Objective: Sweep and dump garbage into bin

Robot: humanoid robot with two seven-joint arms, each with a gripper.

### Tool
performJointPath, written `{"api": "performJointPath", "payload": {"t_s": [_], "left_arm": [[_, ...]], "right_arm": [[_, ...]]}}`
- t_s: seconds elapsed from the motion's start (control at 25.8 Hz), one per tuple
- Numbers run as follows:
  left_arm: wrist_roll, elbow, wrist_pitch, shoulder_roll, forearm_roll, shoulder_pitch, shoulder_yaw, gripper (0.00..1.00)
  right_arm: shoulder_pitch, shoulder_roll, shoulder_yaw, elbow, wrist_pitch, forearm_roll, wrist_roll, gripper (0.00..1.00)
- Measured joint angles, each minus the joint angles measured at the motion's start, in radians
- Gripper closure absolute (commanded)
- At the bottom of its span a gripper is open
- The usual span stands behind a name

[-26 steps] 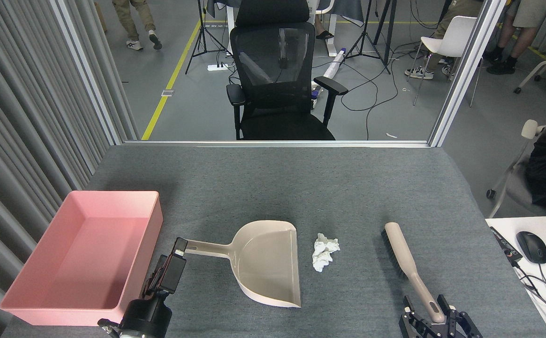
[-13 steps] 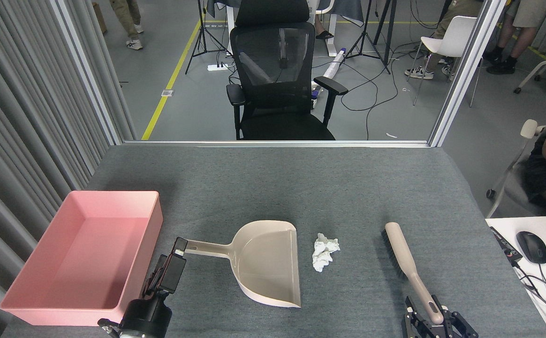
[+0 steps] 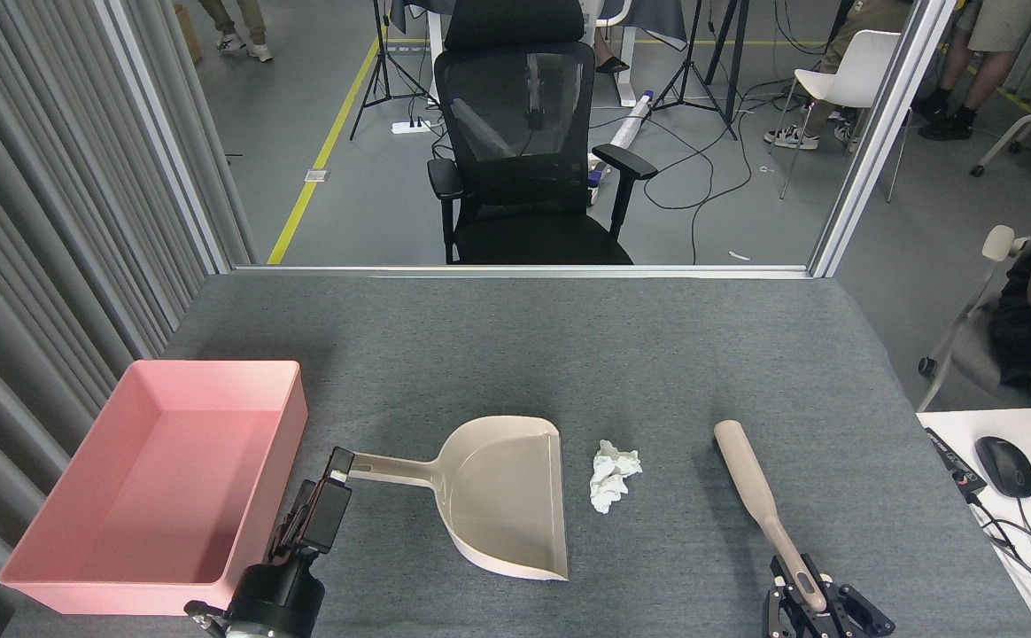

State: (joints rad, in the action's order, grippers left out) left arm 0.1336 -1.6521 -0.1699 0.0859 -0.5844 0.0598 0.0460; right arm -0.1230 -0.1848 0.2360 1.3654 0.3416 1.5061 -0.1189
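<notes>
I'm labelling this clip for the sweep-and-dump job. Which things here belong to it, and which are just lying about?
Belongs to the job:
tissue wad
pink bin
dustpan, handle at the left claw
brush, handle in the right claw

Just lying about:
office chair
computer mouse
white chair

Black office chair [image 3: 529, 142] beyond the table [image 3: 515, 346] (mouse [image 3: 1004, 465] at right).
</notes>
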Motion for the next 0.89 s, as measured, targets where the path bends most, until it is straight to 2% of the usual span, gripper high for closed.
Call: {"api": "performJointPath", "payload": {"t_s": [0.04,0.35,0.89], "left_arm": [[0.000,0.000,0.000,0.000,0.000,0.000,0.000,0.01],[0.000,0.000,0.000,0.000,0.000,-0.001,0.000,0.01],[0.010,0.032,-0.037,-0.004,-0.001,-0.003,-0.005,0.01]], "right_arm": [[0.000,0.000,0.000,0.000,0.002,0.000,-0.003,0.83],[-0.004,0.001,-0.001,0.003,0.018,0.001,-0.023,0.91],[-0.055,0.004,0.013,0.053,0.026,-0.008,-0.047,0.91]]}}
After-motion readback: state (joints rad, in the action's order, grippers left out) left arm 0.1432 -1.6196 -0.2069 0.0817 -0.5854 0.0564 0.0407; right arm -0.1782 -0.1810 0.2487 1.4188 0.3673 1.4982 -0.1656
